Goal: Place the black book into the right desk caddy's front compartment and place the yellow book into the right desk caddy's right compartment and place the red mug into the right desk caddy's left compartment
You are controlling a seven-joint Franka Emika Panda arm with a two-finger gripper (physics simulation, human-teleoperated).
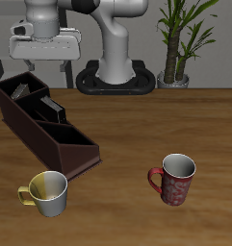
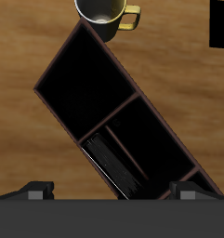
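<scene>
- Since the red mug (image 1: 173, 180) is rigid, glazed-looking and probably light, it should handle as a stiff, somewhat slippery thing. I judge a pinch across the rim wall steadier than one on the small handle.
- It stands upright on the table, near the front edge, well apart from the left desk caddy.
- The gripper (image 2: 112, 197) hangs above the caddy's far, tall end, fingers spread wide and holding nothing.
- The left compartment (image 2: 81, 79), at the low end, is empty and looks roomy enough for the mug.
- The black book (image 2: 112, 167) stands on edge in a narrow section past the divider. The cell beside it looks empty.
- A pale grey-tan edge at the tall end seems to be the yellow book (image 1: 19, 91), though it is small.
- The cream mug (image 1: 47, 191) sits just beside the caddy's low end, which leaves little room there.
</scene>
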